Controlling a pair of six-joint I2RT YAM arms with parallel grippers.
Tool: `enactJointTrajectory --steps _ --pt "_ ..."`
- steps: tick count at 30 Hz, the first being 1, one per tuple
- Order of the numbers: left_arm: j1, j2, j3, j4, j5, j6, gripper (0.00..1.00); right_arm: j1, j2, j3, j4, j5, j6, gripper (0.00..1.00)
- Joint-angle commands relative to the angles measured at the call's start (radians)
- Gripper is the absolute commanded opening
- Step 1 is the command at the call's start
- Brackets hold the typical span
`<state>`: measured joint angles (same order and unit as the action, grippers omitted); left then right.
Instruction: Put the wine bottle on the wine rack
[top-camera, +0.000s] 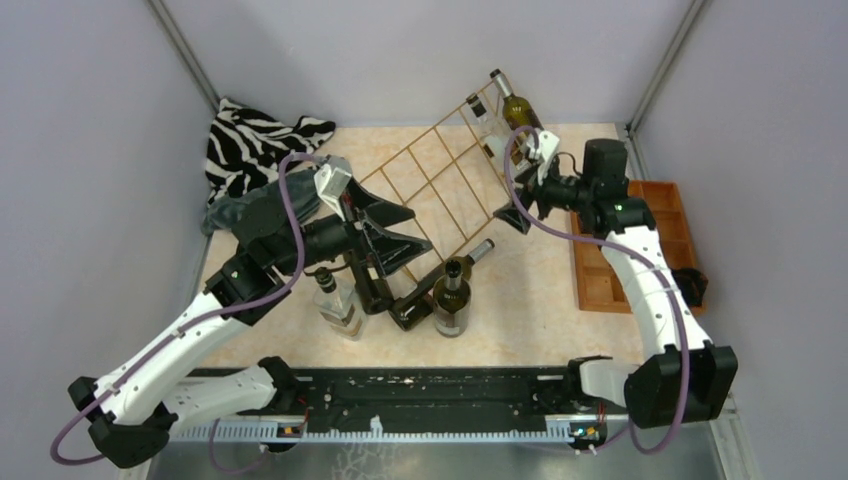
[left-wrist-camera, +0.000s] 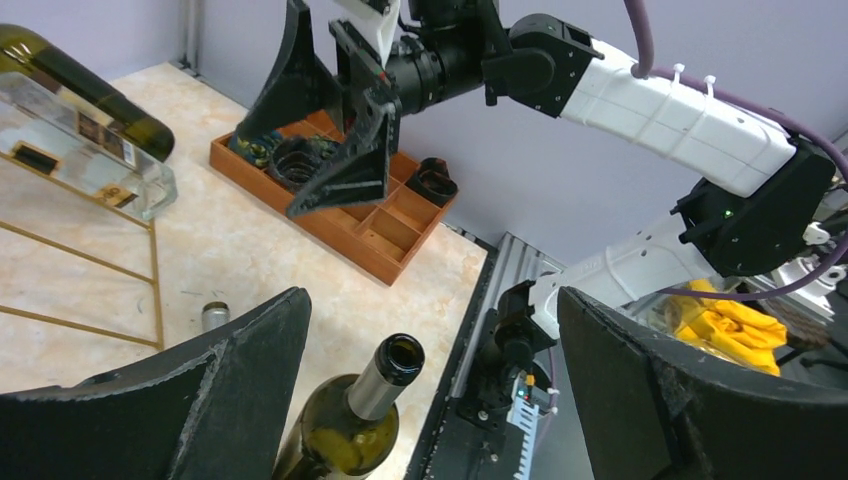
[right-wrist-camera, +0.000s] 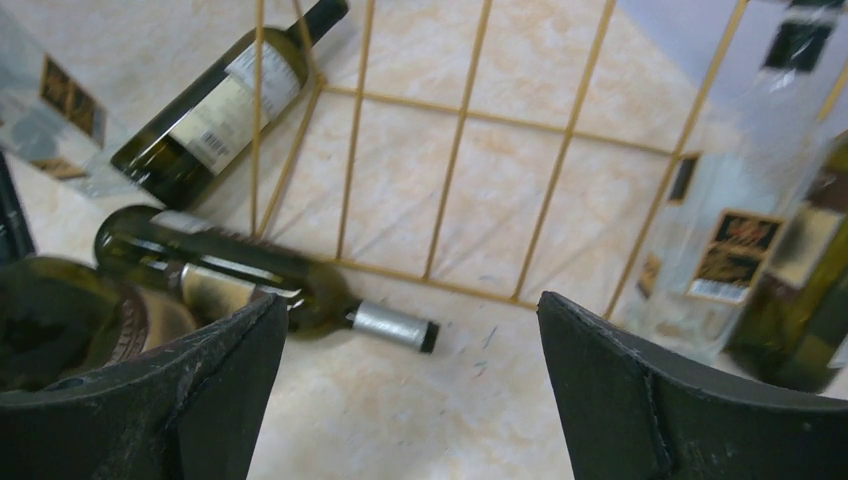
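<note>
The gold wire wine rack (top-camera: 440, 185) stands tilted at the back middle, with a green bottle (top-camera: 517, 110) and a clear bottle (top-camera: 480, 118) at its far right end. An open-mouthed green wine bottle (top-camera: 452, 297) stands upright in front of it. In the left wrist view this bottle (left-wrist-camera: 365, 415) sits low between my open left fingers. My left gripper (top-camera: 415, 230) (left-wrist-camera: 430, 300) is empty above it. Another green bottle (top-camera: 470, 258) (right-wrist-camera: 300, 290) lies on the table by the rack's front wires (right-wrist-camera: 460, 150). My right gripper (top-camera: 520, 185) (right-wrist-camera: 410, 300) hangs open and empty beside the rack's right end.
An orange compartment tray (top-camera: 625, 250) (left-wrist-camera: 345, 225) lies at the right, with a black object (top-camera: 692, 287) at its edge. A zebra cloth (top-camera: 260, 140) and a grey cloth (top-camera: 225, 212) lie at the back left. A clear bottle (top-camera: 337, 300) stands front left. Walls close in on three sides.
</note>
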<state>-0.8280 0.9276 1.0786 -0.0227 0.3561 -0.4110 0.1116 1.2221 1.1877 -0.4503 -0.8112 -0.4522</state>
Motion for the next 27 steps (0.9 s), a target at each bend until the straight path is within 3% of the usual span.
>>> enactJointTrajectory --steps 1,5,11,17,22,27 --pt "0.000 0.040 0.053 -0.073 0.056 -0.052 0.99 -0.008 -0.096 -0.082 -0.085 -0.083 -0.058 0.94" --pt "-0.042 0.101 0.131 -0.174 0.025 -0.025 0.99 -0.020 -0.141 -0.159 -0.093 -0.110 -0.082 0.94" --pt "-0.279 0.253 0.376 -0.507 -0.389 0.135 0.98 -0.059 -0.179 -0.282 -0.038 -0.160 -0.069 0.95" --pt "-0.365 0.380 0.539 -0.713 -0.621 0.159 0.97 -0.076 -0.191 -0.374 0.027 -0.182 -0.062 0.95" --pt "-0.410 0.494 0.636 -0.840 -0.697 0.143 0.99 -0.108 -0.193 -0.430 0.092 -0.201 -0.033 0.95" --pt "-0.411 0.542 0.656 -0.860 -0.691 0.150 0.97 -0.108 -0.194 -0.456 0.113 -0.204 -0.030 0.95"
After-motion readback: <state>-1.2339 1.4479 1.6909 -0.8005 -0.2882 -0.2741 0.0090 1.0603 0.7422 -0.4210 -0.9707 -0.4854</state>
